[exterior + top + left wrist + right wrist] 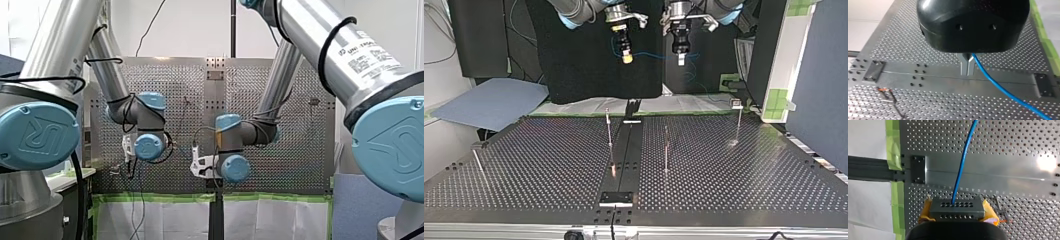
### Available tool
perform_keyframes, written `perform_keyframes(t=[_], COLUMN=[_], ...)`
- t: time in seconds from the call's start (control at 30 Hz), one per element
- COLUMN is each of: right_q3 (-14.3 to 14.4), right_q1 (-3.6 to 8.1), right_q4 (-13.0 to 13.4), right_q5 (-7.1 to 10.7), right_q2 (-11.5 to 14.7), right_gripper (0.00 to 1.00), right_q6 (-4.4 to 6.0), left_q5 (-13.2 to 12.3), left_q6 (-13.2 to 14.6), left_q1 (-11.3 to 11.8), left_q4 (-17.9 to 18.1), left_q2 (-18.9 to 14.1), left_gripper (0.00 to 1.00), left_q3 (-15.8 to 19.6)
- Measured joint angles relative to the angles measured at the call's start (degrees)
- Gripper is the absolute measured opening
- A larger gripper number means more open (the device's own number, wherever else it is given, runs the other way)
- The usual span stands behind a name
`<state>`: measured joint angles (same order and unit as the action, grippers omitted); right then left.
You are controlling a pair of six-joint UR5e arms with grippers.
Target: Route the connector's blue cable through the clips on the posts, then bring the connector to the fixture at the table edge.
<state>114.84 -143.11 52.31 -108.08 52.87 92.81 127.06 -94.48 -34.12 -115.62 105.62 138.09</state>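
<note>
Perforated metal table [734, 165]; yellow-padded right gripper [958, 213] clamping drilled grey block connector [957, 206]; black left gripper [967, 68] pinching round blue cable [998, 87].

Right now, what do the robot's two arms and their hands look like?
My left arm and right arm are silver metal tubes with pale blue round joint caps bearing a logo. Thin black cables loop around them, and the right arm's tube carries black printed lettering. The left hand is a rounded black housing with slim metal fingers. The right hand is black with yellow pads.
</note>
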Motion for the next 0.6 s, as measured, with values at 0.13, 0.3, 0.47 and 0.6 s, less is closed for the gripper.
perform_keyframes(t=[0.13, 0.3, 0.47, 0.6], right_q3=[-0.1, -0.9, -2.0, -2.5], right_q1=[1.09, 2.58, 3.55, 4.12], right_q4=[-2.4, -5.2, -7.7, -9.7], right_q5=[-0.04, 0.01, 0.56, 1.92], right_q2=[2.4, 5.2, 7.7, 9.7], right_gripper=[0.00, 0.00, 0.00, 0.00], right_q6=[2.34, 3.31, 3.30, 3.22], left_q5=[1.1, 2.3, 2.5, 2.4], left_q6=[-0.1, 0.0, 0.4, 0.6], left_q1=[0.2, 0.4, 0.7, 0.8], left_q4=[-1.6, -3.8, -4.7, -4.8], left_q2=[-1.7, -4.0, -6.6, -7.7], left_gripper=[0.00, 0.00, 0.00, 0.00], left_q3=[-0.7, -0.9, -0.9, -0.9])
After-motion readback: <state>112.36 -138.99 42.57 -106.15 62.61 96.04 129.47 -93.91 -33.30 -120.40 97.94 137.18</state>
